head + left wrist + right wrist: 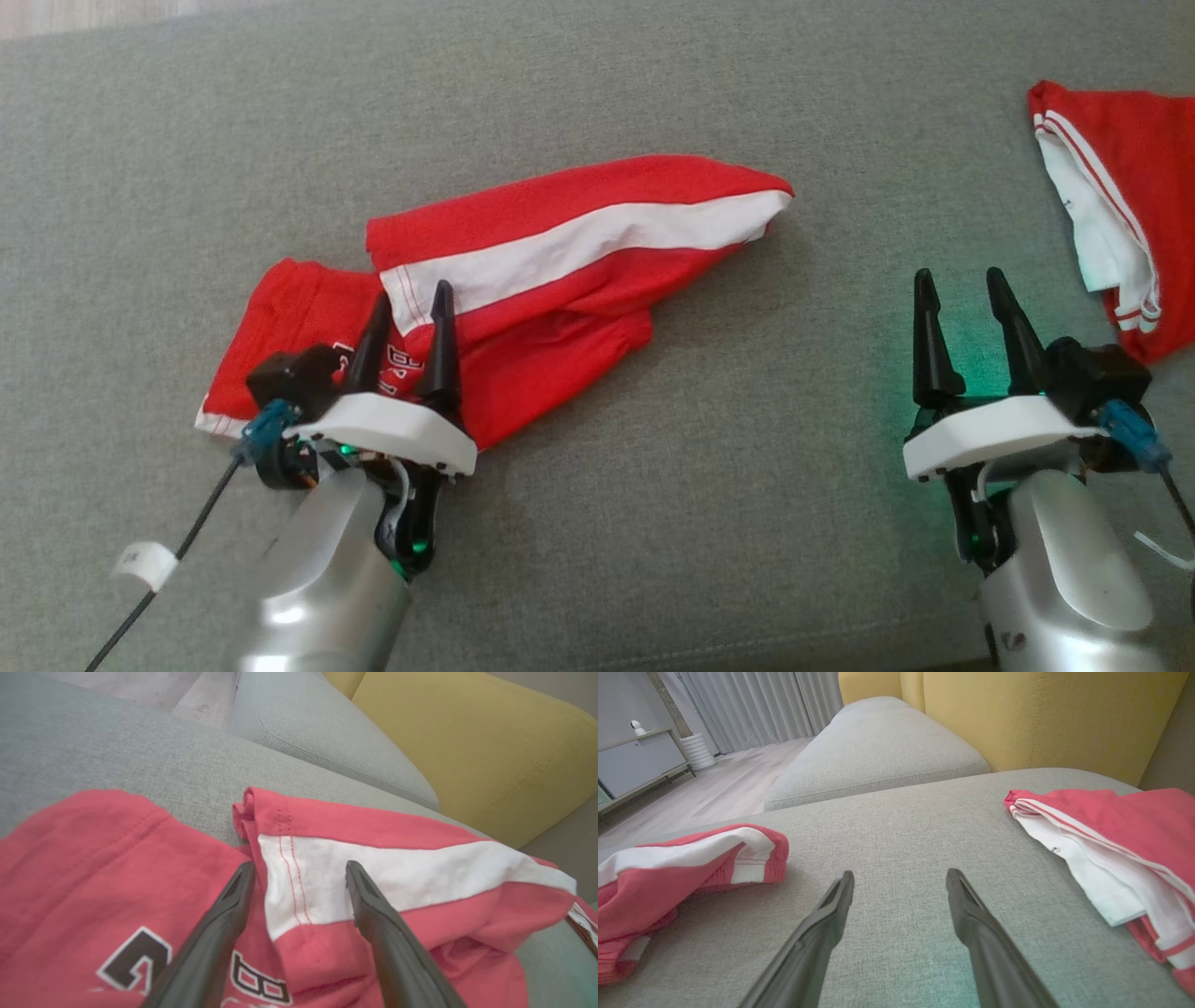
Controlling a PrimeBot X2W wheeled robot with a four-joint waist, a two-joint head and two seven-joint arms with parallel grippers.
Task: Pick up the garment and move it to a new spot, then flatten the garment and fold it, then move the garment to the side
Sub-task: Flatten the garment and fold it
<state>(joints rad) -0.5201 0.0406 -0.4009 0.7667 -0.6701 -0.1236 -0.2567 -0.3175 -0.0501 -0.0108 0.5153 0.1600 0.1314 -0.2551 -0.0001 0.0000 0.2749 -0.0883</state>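
A red garment (560,252) with a broad white stripe and dark lettering lies crumpled on the grey cushion (653,485), left of centre. My left gripper (412,294) is down at its lower left part, open but starting to close, with cloth between the fingers. In the left wrist view the left gripper (300,868) straddles the stitched end of the white stripe on the garment (420,868). My right gripper (961,277) stands open over bare cushion, well to the right. The right wrist view shows the right gripper (900,875) above grey fabric, with the garment (668,872) off to its left.
A second red-and-white garment (1111,215) lies folded at the cushion's right edge, also seen as the folded garment (1111,826). A yellow sofa back (1041,714) rises behind it. Another grey cushion (878,751) adjoins, with wooden floor (714,788) and curtains beyond.
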